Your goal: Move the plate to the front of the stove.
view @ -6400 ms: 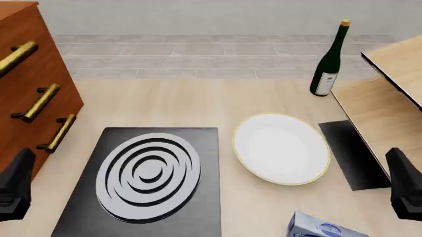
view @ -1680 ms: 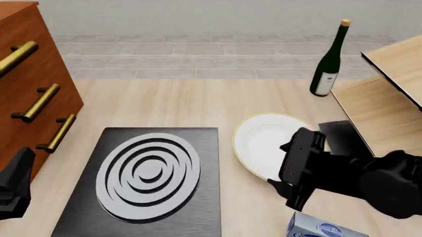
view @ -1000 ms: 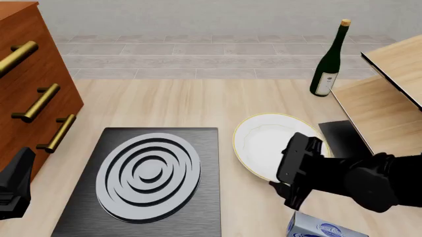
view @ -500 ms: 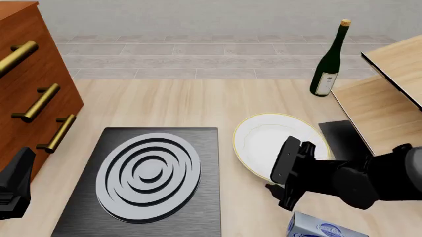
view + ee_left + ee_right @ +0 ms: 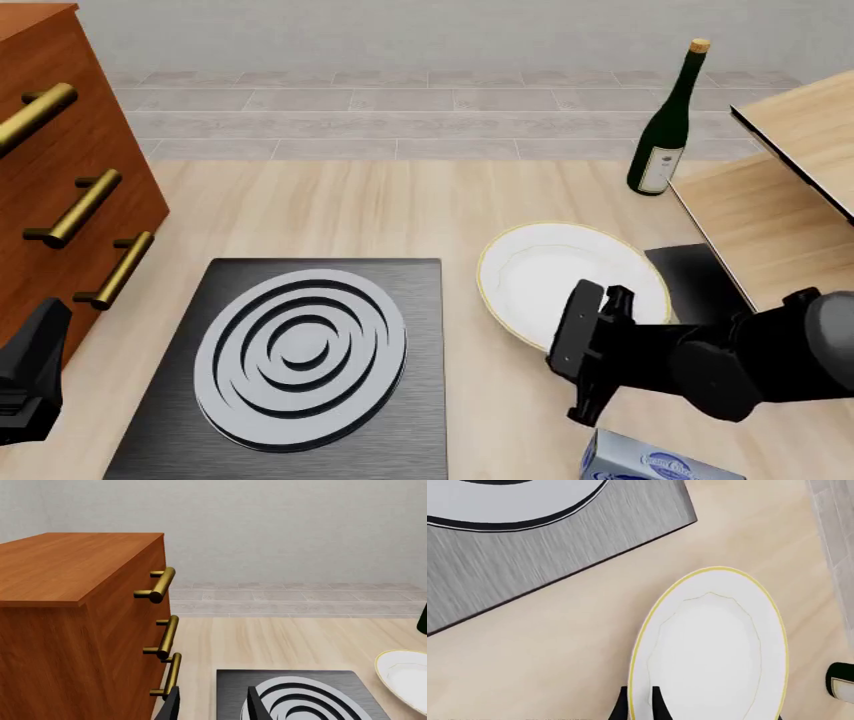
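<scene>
The right gripper pinches the rim of the one plate between two narrow fingers. The one stove lies beside it.

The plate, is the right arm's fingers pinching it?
Touching. The right wrist view shows the dark fingers straddling the plate at its gold rim, no gap visible.

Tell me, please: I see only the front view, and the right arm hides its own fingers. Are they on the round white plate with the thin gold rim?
Observer: Yes. The right wrist view shows the right gripper closed narrowly, one finger on each side of the round white plate at its rim.
Operator: Is the left gripper open?
Observer: Yes. In the left wrist view the left gripper holds nothing, by the flat black stove slab.
</scene>
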`<control>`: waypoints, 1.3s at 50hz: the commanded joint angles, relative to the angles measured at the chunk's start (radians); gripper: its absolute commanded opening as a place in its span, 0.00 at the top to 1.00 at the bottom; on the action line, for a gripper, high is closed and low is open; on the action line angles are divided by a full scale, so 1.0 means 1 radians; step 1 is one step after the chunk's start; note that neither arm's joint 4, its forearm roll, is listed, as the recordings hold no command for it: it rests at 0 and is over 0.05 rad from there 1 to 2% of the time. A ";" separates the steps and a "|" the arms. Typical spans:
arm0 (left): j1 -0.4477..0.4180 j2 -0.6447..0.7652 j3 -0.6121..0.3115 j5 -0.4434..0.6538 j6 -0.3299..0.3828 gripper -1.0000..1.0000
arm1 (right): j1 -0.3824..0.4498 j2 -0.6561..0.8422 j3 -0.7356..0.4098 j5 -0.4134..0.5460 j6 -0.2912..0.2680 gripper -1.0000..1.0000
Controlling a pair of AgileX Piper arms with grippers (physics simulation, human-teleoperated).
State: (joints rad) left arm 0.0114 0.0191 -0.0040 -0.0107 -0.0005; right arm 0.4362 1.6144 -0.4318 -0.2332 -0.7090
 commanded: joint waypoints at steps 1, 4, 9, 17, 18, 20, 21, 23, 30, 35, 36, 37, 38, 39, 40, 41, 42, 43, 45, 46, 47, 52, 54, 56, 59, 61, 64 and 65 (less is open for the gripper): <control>0.000 0.000 0.000 0.000 0.000 0.00 | -0.017 0.014 0.010 -0.010 -0.032 1.00; 0.000 0.000 0.000 0.000 0.000 0.00 | -0.019 0.011 0.012 -0.012 -0.036 1.00; 0.000 0.000 0.000 0.000 0.000 0.00 | -0.027 -0.006 0.019 -0.014 -0.054 1.00; 0.000 0.000 0.000 0.000 0.000 0.00 | -0.068 -0.050 0.040 -0.026 -0.108 1.00; 0.000 0.000 0.000 0.000 0.000 0.00 | -0.066 -0.067 0.031 -0.006 -0.108 1.00; 0.000 0.000 0.000 0.000 0.000 0.00 | -0.064 -0.083 0.025 0.008 -0.111 1.00; 0.000 0.000 0.000 0.000 0.000 0.00 | -0.068 -0.087 0.027 0.007 -0.119 1.00; 0.000 0.000 0.000 0.000 0.000 0.00 | -0.070 -0.095 0.027 0.010 -0.127 1.00; 0.000 0.000 0.000 0.000 0.000 0.00 | -0.052 -0.131 0.019 0.032 -0.132 1.00; 0.000 0.000 0.000 0.000 0.000 0.00 | -0.047 -0.151 0.018 0.037 -0.153 1.00; 0.000 0.000 0.000 0.000 0.000 0.00 | -0.047 -0.154 0.018 0.038 -0.159 1.00; 0.000 0.000 0.000 0.000 0.000 0.00 | -0.048 -0.158 0.020 0.033 -0.168 1.00; 0.000 0.000 0.000 0.000 0.000 0.00 | -0.052 -0.160 0.022 0.030 -0.177 1.00; 0.000 0.000 0.000 0.000 0.000 0.00 | -0.050 -0.162 0.018 0.033 -0.181 1.00; 0.000 0.000 0.000 0.000 0.000 0.00 | -0.048 -0.165 0.016 0.035 -0.183 1.00; 0.000 0.000 0.000 0.000 0.000 0.00 | -0.048 -0.165 0.016 0.034 -0.189 1.00; 0.000 0.000 0.000 0.000 0.000 0.00 | -0.049 -0.166 0.015 0.034 -0.194 1.00; 0.000 0.000 0.000 0.000 0.000 0.00 | -0.049 -0.170 0.016 0.032 -0.201 1.00; 0.000 0.000 0.000 0.000 0.000 0.00 | -0.050 -0.181 0.017 0.032 -0.216 1.00; 0.000 0.000 0.000 0.000 0.000 0.00 | -0.050 -0.187 0.018 0.031 -0.222 1.00; 0.000 0.000 0.000 0.000 0.000 0.00 | -0.050 -0.190 0.017 0.034 -0.224 1.00; 0.000 0.000 0.000 0.000 0.000 0.00 | -0.057 -0.214 0.016 0.041 -0.249 1.00; 0.000 0.000 0.000 0.000 0.000 0.00 | -0.060 -0.225 0.017 0.038 -0.261 1.00; 0.000 0.000 0.000 0.000 0.000 0.00 | -0.059 -0.234 0.017 0.040 -0.269 1.00; 0.000 0.000 0.000 0.000 0.000 0.00 | -0.059 -0.246 0.020 0.038 -0.284 1.00; 0.000 0.000 0.000 0.000 0.000 0.00 | -0.056 -0.252 0.018 0.041 -0.289 1.00; 0.000 0.000 0.000 0.000 0.000 0.00 | -0.060 -0.262 0.020 0.039 -0.304 1.00; 0.000 0.000 0.000 0.000 0.000 0.00 | -0.063 -0.269 0.021 0.039 -0.313 1.00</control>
State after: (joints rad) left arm 0.0114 0.0190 -0.0040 -0.0107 -0.0006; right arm 0.3793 1.3865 -0.4118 -0.1946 -0.9775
